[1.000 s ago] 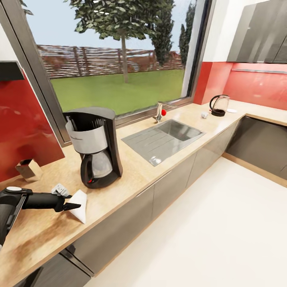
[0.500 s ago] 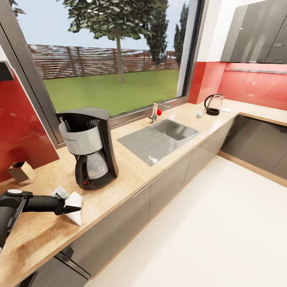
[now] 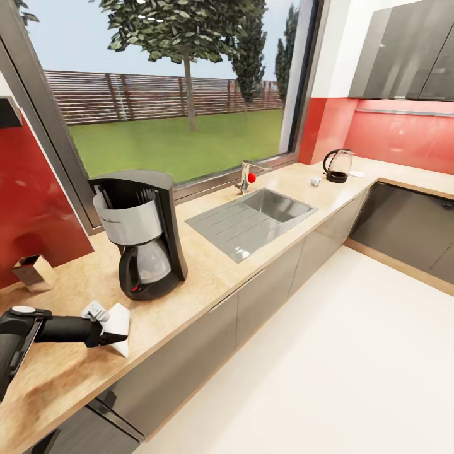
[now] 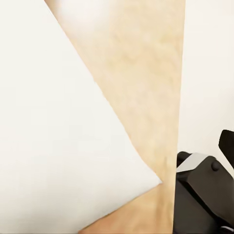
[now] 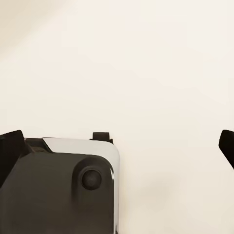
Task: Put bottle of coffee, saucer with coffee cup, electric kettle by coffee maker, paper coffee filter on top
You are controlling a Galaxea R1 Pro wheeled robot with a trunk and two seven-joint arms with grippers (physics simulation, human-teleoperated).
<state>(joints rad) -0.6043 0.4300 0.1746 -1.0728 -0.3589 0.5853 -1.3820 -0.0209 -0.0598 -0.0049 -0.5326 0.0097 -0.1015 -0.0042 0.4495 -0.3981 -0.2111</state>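
Observation:
The black and silver coffee maker (image 3: 142,233) stands on the kitchen countertop (image 3: 208,277) by the window. Just in front of it lies the white paper coffee filter (image 3: 118,320) (image 4: 58,136), near the counter's front edge. My left gripper (image 3: 117,338) reaches in from the left with its tips at the filter's lower edge. One fingertip (image 4: 227,142) shows wide apart, so it is open; the filter hides the other. Far along the counter stand the electric kettle (image 3: 337,166), the saucer (image 3: 357,173) and the coffee cup (image 3: 315,181). My right gripper (image 5: 117,146) hangs open over the pale floor.
A steel sink (image 3: 252,214) with a tap (image 3: 244,178) lies between the coffee maker and the kettle. A small metal box (image 3: 31,271) stands by the red wall. Grey cabinet fronts (image 3: 277,277) face the open floor (image 3: 353,366).
The head camera swung a little a second ago, shifting the whole picture. Since half a second ago my left gripper has dropped slightly toward the filter's lower edge. The filter lies where it was.

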